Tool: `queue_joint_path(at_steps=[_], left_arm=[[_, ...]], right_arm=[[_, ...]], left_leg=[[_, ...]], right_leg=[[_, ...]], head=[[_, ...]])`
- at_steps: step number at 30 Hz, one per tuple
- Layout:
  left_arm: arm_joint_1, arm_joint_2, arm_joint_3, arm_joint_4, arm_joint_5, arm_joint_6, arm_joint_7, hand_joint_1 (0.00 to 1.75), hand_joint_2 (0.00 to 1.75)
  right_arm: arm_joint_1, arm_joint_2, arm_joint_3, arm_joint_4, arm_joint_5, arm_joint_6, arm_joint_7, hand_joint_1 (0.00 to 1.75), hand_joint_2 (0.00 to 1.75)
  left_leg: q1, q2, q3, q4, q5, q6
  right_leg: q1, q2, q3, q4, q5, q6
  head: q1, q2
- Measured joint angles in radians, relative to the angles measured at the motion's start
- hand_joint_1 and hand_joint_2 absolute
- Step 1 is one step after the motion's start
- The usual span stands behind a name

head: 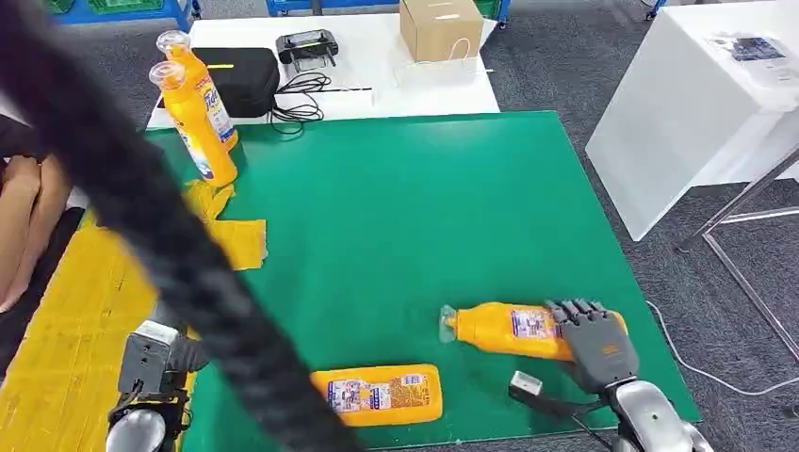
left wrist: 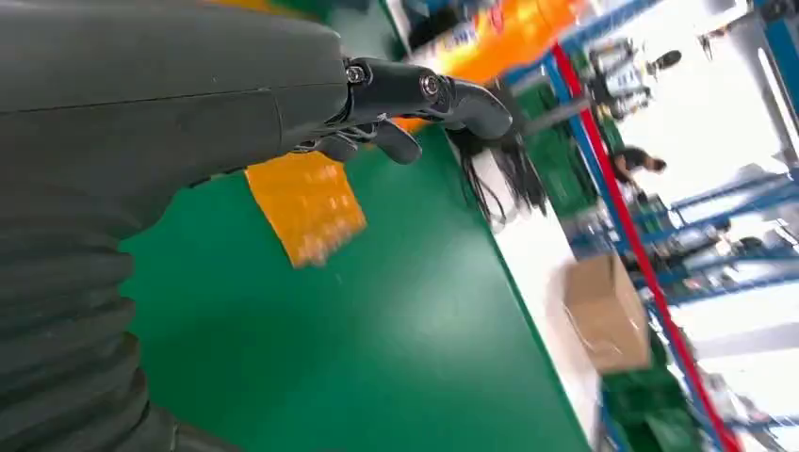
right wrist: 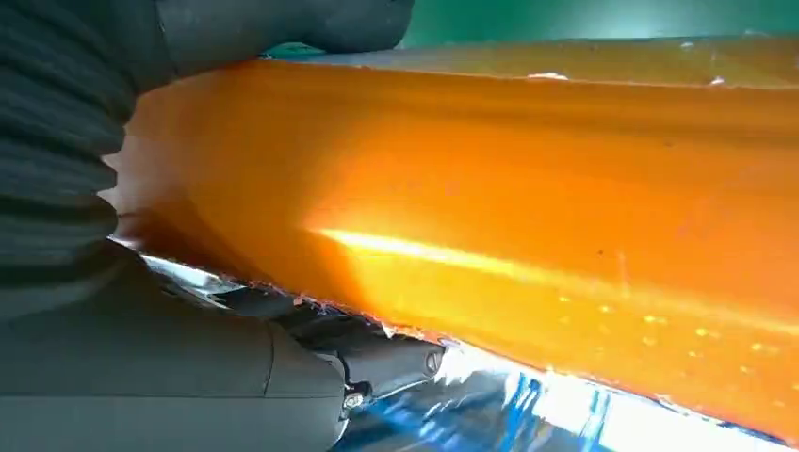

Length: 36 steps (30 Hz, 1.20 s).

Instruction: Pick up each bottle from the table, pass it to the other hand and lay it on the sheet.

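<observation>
Our right hand [head: 595,341] is wrapped over the base end of an orange bottle [head: 504,329] held up on its side near the green table's [head: 405,198] front right corner, while our left hand [left wrist: 415,104] hangs loose with nothing in it. A second bottle [head: 377,394] lies at the front edge. Two more bottles [head: 200,108] stand at the back left corner, next to the yellow sheet [head: 66,330] along the left side.

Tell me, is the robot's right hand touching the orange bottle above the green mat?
Touching. In the right wrist view the right hand wraps the orange bottle, thumb and fingers pressed against its sides with no gap.
</observation>
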Motion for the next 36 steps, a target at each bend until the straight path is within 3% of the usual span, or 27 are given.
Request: queue_joint_path(at_steps=[5, 12, 14, 16, 18, 22, 36], left_arm=[[0.005, 0.001, -0.024, -0.022, 0.063, -0.076, 0.001, 0.00, 1.75], [0.002, 0.008, -0.101, -0.031, 0.115, -0.134, 0.013, 0.00, 1.75], [0.002, 0.012, -0.121, -0.032, 0.124, -0.148, 0.016, 0.00, 1.75], [-0.003, 0.016, -0.148, -0.036, 0.139, -0.169, 0.018, 0.00, 1.75], [-0.017, 0.019, -0.174, -0.036, 0.144, -0.178, 0.021, 0.00, 1.75], [-0.057, 0.020, -0.224, -0.033, 0.142, -0.178, 0.037, 0.00, 1.75], [-0.120, 0.027, -0.291, -0.010, 0.152, -0.181, 0.044, 0.00, 1.75]], right_arm=[[-0.057, 0.146, -0.053, -0.022, -0.340, -0.133, -0.166, 1.73, 1.75], [-0.096, 0.294, -0.103, -0.045, -0.519, -0.193, -0.250, 1.75, 1.75], [-0.104, 0.321, -0.104, -0.050, -0.618, -0.163, -0.282, 1.75, 1.75], [-0.118, 0.354, -0.104, -0.051, -0.808, -0.043, -0.323, 1.75, 1.75], [-0.141, 0.384, -0.088, -0.043, -0.898, 0.062, -0.337, 1.71, 1.75], [-0.206, 0.431, -0.008, 0.014, -0.906, 0.141, -0.351, 1.75, 1.75], [-0.321, 0.483, 0.283, 0.149, -0.825, 0.204, -0.341, 1.75, 1.75]], left_leg=[[0.000, -0.001, 0.000, 0.000, 0.001, 0.000], [0.000, -0.001, 0.000, 0.000, 0.001, 0.000], [0.000, -0.001, -0.001, 0.000, 0.000, 0.000], [0.000, -0.001, -0.001, 0.000, 0.001, 0.000], [0.000, -0.001, -0.001, 0.000, 0.001, 0.000], [0.001, 0.000, 0.000, 0.000, 0.002, -0.001], [0.001, -0.001, -0.001, 0.000, 0.002, -0.001]], right_leg=[[0.000, -0.001, 0.000, 0.000, 0.000, 0.000], [0.000, 0.000, 0.000, 0.000, 0.000, 0.000], [0.000, 0.000, 0.000, 0.000, 0.000, 0.000], [0.000, 0.000, 0.000, 0.000, 0.000, 0.000], [0.000, 0.000, 0.000, 0.000, 0.000, 0.000], [0.000, 0.000, 0.000, 0.001, 0.000, 0.000], [0.001, -0.001, 0.000, 0.001, 0.000, 0.000]], head=[[0.000, 0.000], [0.000, 0.000], [0.000, 0.000], [0.000, 0.000], [0.000, 0.000], [0.000, 0.000], [0.000, 0.000]])
